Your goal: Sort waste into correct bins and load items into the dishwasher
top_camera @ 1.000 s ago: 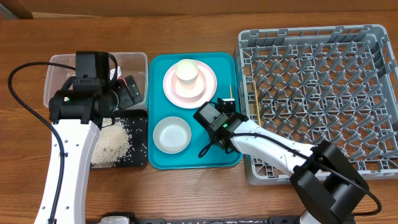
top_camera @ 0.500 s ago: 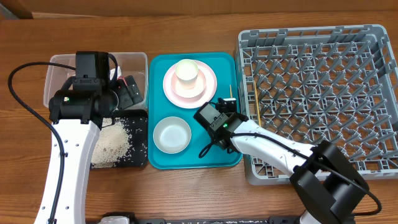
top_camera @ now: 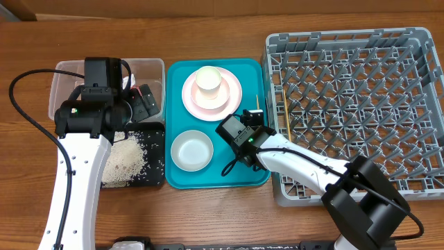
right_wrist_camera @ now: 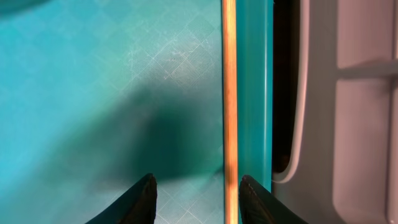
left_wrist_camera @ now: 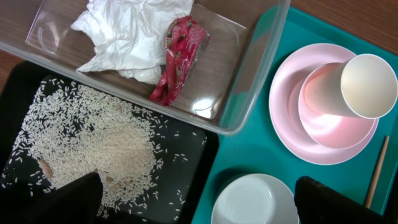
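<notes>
Napkin [left_wrist_camera: 127, 34], wrapper [left_wrist_camera: 180, 59] in tub [left_wrist_camera: 221, 43] (left wrist)

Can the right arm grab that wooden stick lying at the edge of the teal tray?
Probably yes. The right gripper hangs open just above the chopstick, nothing covering it. But it lies against the raised rim of the teal tray, leaving one finger little room.

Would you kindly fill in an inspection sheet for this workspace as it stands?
Surface: wooden table, teal tray on it.
Job's things: napkin and wrapper in clear tub; rice on black tray; cup on plate; bowl and tray chopstick on teal tray; rack chopstick in rack.
Clutter: nothing seen.
Grippers: left gripper open; right gripper open astride tray chopstick.
Cables: black cable loops beside left arm.
Surroundings: nothing seen.
</notes>
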You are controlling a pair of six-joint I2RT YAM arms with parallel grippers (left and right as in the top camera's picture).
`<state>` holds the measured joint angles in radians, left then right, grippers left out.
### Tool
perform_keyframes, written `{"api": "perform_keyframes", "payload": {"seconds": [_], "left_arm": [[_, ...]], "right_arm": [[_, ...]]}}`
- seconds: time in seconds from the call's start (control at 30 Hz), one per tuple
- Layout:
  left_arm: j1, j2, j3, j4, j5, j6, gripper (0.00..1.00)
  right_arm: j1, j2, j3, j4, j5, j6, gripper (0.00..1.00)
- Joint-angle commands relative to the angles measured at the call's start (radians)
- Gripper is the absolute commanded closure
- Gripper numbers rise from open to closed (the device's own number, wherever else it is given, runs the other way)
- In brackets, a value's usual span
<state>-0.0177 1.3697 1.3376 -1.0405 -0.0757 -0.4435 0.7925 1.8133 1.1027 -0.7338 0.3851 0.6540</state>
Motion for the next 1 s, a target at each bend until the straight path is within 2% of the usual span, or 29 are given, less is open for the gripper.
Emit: {"api": "perform_keyframes", "payload": {"seconds": [0.0,0.43,0.73,0.97], "left_arm": [[0.004,-0.001,0.014,0.001,-0.002,0.002,0.00],[0.004,-0.001,0.014,0.001,-0.002,0.002,0.00],[0.004,-0.001,0.014,0.001,-0.002,0.002,0.00],[0.004,-0.001,0.014,0.001,-0.002,0.002,0.00]], "right_arm": [[0.005,0.023,-0.005,0.006,0.018,0.001,0.55],[0.003,0.042,-0.036,0.057,0.019,0.000,0.47],[0.003,0.042,-0.056,0.087,-0.001,0.002,0.30],[0.003,0.042,-0.056,0.105,-0.097,0.001,0.26]]}}
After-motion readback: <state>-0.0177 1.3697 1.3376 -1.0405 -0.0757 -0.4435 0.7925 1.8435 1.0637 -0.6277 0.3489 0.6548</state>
